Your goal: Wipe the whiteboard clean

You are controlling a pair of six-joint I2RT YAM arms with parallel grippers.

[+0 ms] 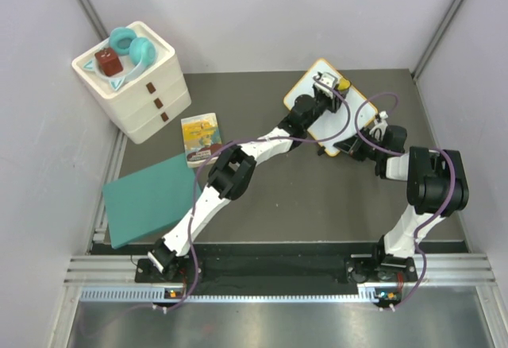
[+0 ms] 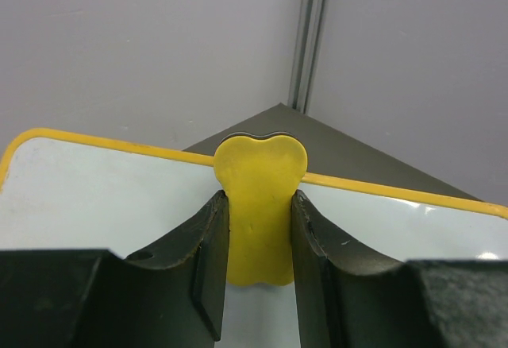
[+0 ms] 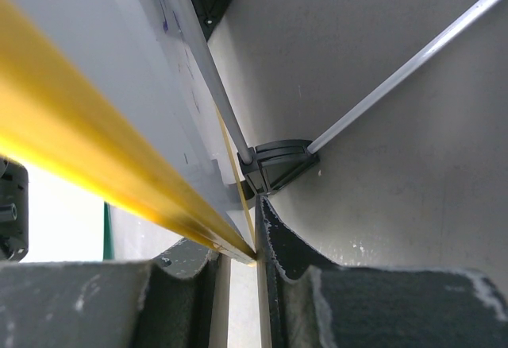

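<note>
The whiteboard, white with a thin orange-yellow frame, stands at the back of the table, right of centre. My left gripper is over it, shut on a yellow eraser. In the left wrist view the eraser sits between the fingers against the white surface, near the top frame edge; no marks show there. My right gripper is at the board's near edge. In the right wrist view it is shut on the board's framed edge, close to a black foot.
A white drawer unit at the back left carries teal headphones and a small brown box. A flat teal rectangle lies left of the arms, with a yellow packet behind it. Walls close in on both sides.
</note>
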